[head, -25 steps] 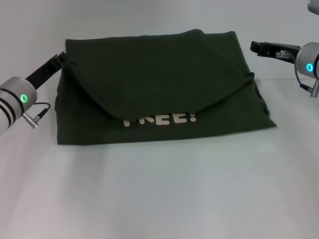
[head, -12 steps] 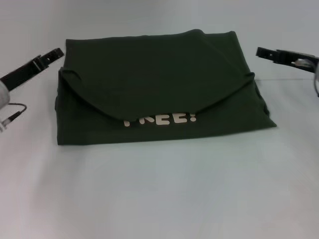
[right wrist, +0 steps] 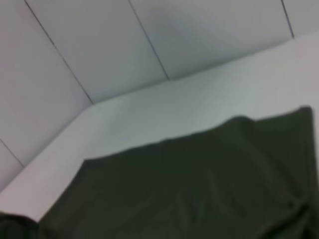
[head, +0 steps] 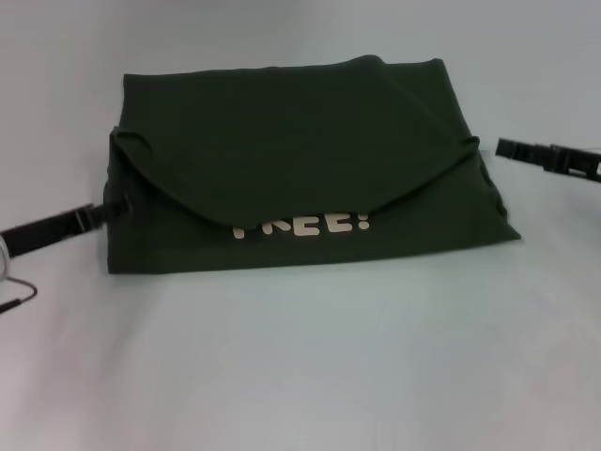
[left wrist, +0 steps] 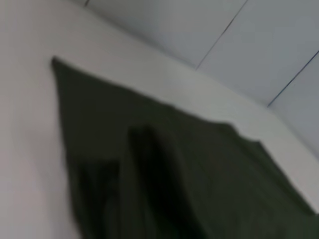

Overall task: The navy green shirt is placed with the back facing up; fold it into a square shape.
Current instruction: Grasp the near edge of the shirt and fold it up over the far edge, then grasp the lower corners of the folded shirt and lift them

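The navy green shirt [head: 300, 141] lies folded into a broad block on the white table, with a curved flap laid over its top. Pale lettering [head: 300, 225] peeks out below the flap's edge. My left gripper [head: 111, 209] reaches in low from the left, its tip right at the shirt's left edge near the front corner. My right gripper [head: 507, 147] hovers just off the shirt's right edge, a small gap away from the cloth. The left wrist view shows the shirt [left wrist: 164, 169] close up, and the right wrist view shows the shirt [right wrist: 199, 184] lying flat.
The white table [head: 310, 357] stretches bare in front of the shirt. A pale panelled wall [right wrist: 124, 45] rises behind the table's far edge. A thin cable [head: 17, 299] trails from the left arm near the picture's left edge.
Both grippers have drawn back toward the near side. The left one went from the shirt's far left corner to its left edge near the front. The shirt has not moved.
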You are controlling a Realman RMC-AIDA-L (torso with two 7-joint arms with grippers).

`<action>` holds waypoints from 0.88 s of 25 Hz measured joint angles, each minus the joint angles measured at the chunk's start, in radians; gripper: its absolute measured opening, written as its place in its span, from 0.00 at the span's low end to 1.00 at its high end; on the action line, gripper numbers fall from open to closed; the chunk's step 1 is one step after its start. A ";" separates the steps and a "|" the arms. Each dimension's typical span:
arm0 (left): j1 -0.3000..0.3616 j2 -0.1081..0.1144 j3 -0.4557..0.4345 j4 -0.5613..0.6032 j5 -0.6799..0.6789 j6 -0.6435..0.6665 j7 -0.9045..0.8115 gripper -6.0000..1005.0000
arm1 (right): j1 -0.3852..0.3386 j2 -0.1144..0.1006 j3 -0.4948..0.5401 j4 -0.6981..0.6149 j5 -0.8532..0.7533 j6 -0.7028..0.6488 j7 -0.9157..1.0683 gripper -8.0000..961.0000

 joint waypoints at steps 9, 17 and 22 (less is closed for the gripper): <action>0.010 -0.016 0.004 -0.026 0.021 -0.114 0.000 0.89 | -0.033 -0.013 -0.027 0.000 -0.001 -0.006 0.010 0.86; -0.002 -0.033 0.056 -0.054 0.022 -0.168 0.013 0.89 | -0.037 -0.014 -0.053 -0.002 -0.001 -0.008 0.020 0.86; -0.008 -0.037 0.056 -0.066 0.022 -0.173 0.024 0.89 | -0.037 -0.016 -0.062 -0.003 -0.001 -0.008 0.022 0.86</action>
